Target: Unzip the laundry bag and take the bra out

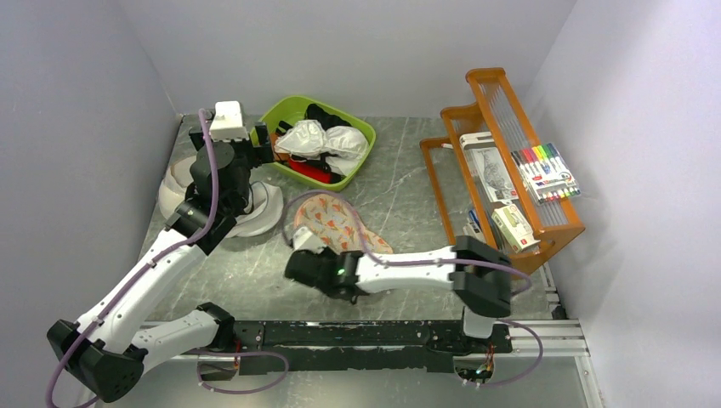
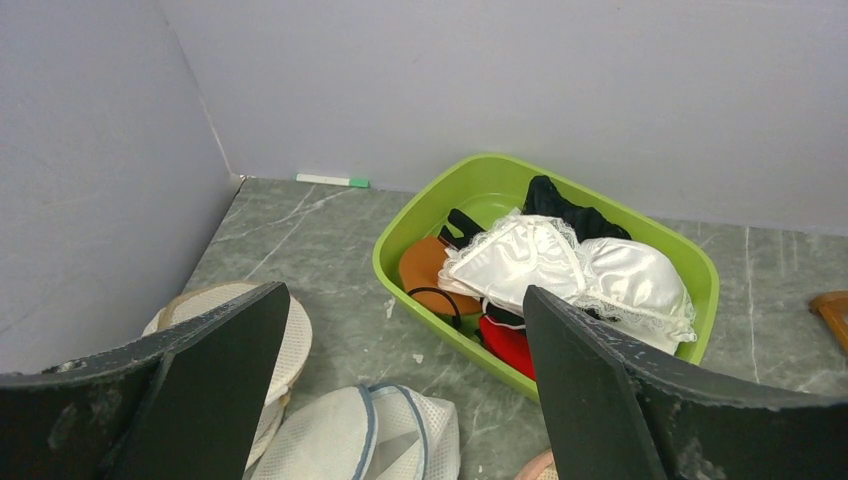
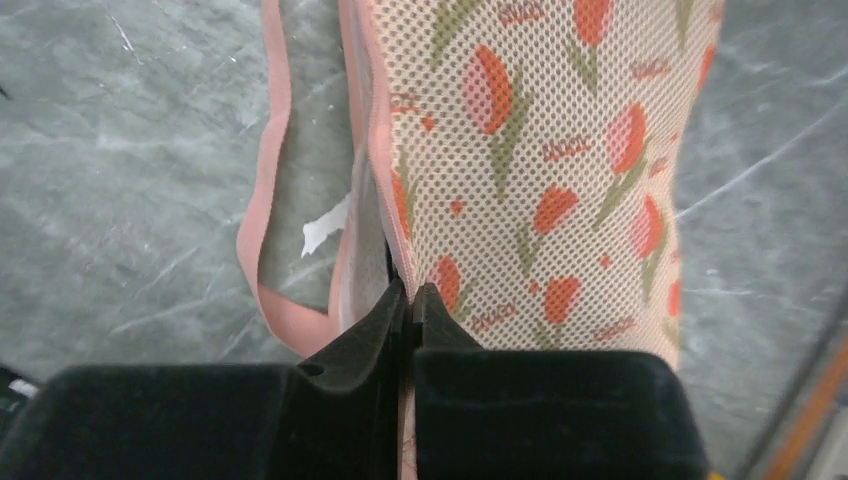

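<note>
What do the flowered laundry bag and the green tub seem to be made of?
The laundry bag looks like soft mesh fabric with a matte finish: tiny regular holes run across the floral print, and smooth pink binding lines its edge. The green tub is probably moulded plastic, slightly glossy: uniform colour, rounded rim, soft highlights.

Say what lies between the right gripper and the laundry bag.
Nothing. In the right wrist view the right gripper is shut directly on the pink edge of the laundry bag, touching it.
</note>
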`<action>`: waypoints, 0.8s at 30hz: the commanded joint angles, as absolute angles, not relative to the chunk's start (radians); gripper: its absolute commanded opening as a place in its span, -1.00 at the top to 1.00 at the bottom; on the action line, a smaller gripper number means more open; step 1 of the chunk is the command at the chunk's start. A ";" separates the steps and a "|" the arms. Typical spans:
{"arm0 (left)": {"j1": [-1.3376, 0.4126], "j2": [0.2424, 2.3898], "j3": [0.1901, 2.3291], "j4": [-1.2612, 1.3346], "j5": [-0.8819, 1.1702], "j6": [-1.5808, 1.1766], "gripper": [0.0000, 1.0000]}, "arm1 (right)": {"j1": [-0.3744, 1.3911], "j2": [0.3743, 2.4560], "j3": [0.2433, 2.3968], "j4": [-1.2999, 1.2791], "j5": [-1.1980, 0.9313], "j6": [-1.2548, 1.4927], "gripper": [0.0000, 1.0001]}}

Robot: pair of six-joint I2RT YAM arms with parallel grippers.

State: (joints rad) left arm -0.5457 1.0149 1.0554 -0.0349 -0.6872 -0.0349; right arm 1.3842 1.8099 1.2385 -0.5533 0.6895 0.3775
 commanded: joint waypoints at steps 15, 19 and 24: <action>-0.538 1.032 1.072 -0.046 -0.641 -0.069 -0.97 | 0.733 1.158 0.723 -0.117 -0.001 0.540 1.00; -0.538 1.038 1.077 -0.051 -0.634 -0.074 -0.97 | 0.673 1.134 0.710 -0.240 0.270 0.565 1.00; -0.538 1.041 1.078 -0.054 -0.626 -0.077 -0.97 | 0.643 1.107 0.680 -0.374 0.604 0.623 1.00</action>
